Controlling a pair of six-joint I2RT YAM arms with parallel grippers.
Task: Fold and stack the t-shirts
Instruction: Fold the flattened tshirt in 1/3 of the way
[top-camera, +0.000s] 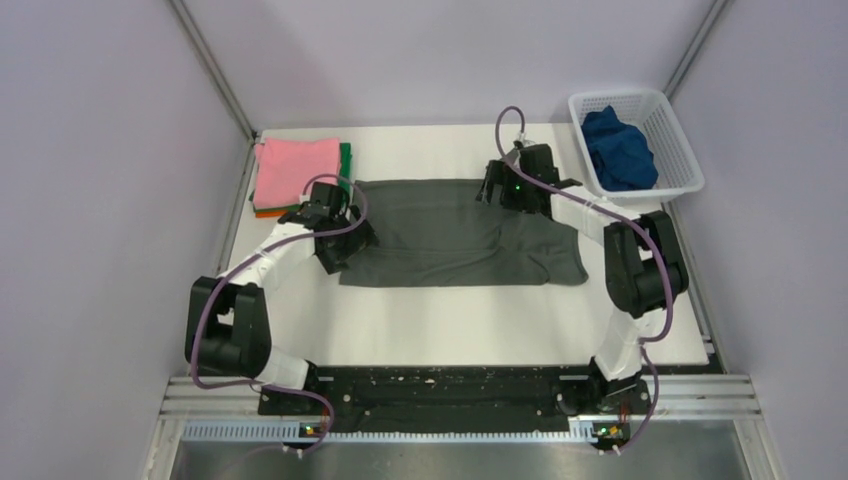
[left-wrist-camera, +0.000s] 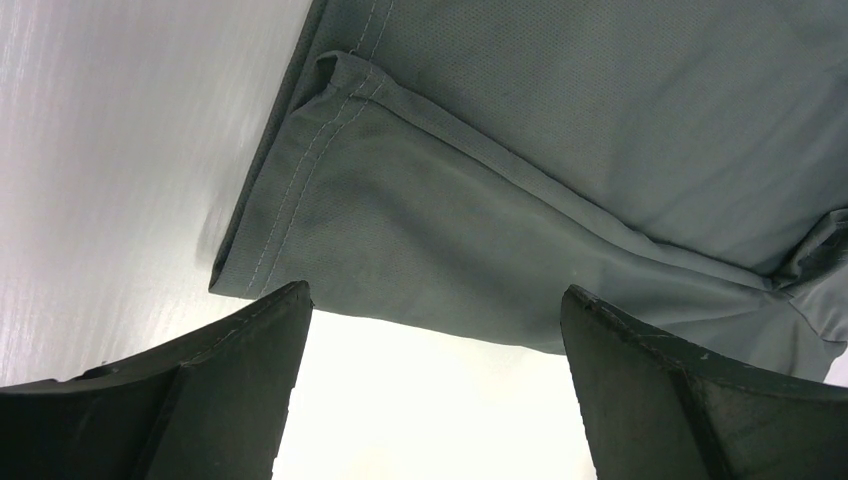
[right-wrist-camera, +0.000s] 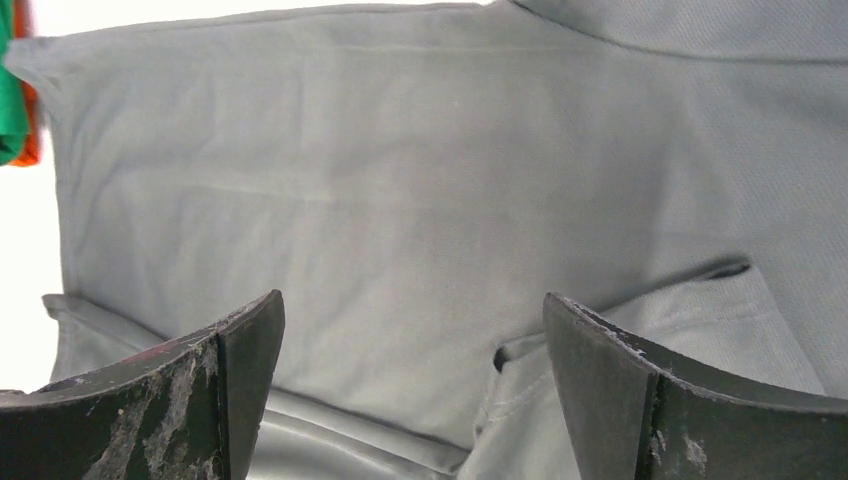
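A dark grey t-shirt (top-camera: 450, 232) lies partly folded across the middle of the table. My left gripper (top-camera: 335, 243) hangs open just off its left edge; the left wrist view shows the stitched hem (left-wrist-camera: 300, 170) just beyond the fingertips (left-wrist-camera: 270, 330). My right gripper (top-camera: 503, 188) hangs open over the shirt's far right part; the right wrist view shows grey cloth (right-wrist-camera: 380, 200) with a fold between the fingers. A pink tee (top-camera: 295, 168) tops a stack over green (top-camera: 346, 160) and orange (top-camera: 268, 211) tees at the back left. A dark blue tee (top-camera: 618, 148) lies in the basket.
The white mesh basket (top-camera: 682, 150) stands at the back right corner. Metal frame posts rise at the back corners. The table's near half is bare white surface (top-camera: 480, 325). A black strip and rail run along the near edge between the arm bases.
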